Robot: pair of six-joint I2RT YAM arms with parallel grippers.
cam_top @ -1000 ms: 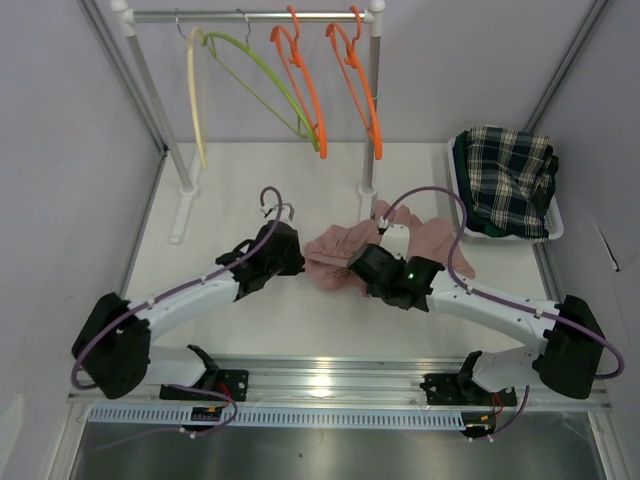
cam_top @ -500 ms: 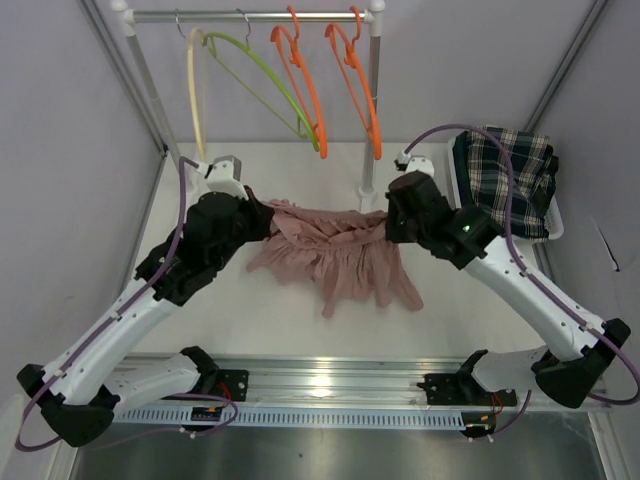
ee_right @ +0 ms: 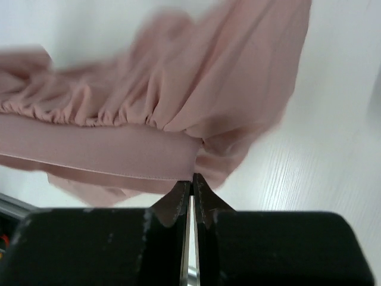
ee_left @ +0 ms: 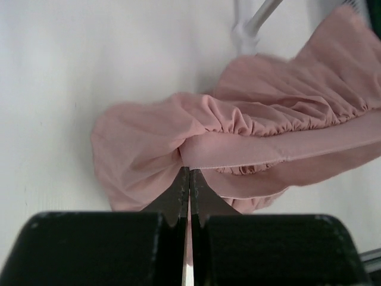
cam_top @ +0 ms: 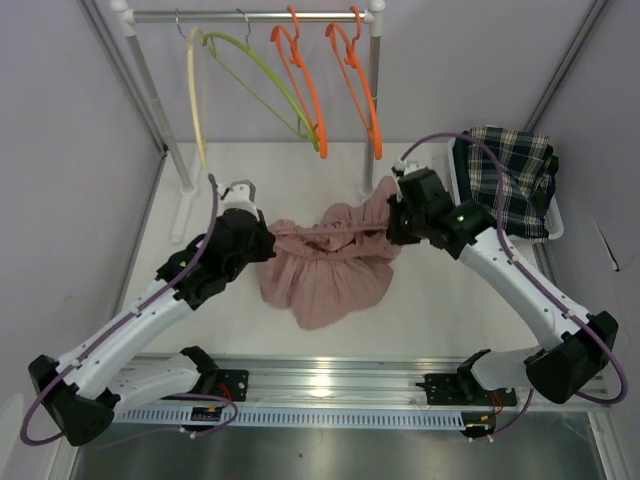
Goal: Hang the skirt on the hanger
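Two hands clench the skirt (cam_top: 325, 275) by its waistband (ee_left: 286, 143): left hand (cam_top: 264, 240), right hand (cam_top: 394, 224). Soft, light cloth (it sags between); hold the elastic. Hem possibly touches surface (cam_top: 450, 300).

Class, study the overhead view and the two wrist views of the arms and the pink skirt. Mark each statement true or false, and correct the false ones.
1. The left gripper and the right gripper each pinch one end of the pink skirt at its waistband. True.
2. The skirt is on a hanger. False: it is stretched between the two grippers, with no hanger in it.
3. The rail holds a cream hanger, a green hanger and two orange hangers. True.
4. The plaid garment hangs from the rail. False: it lies in the white basket at the far right.
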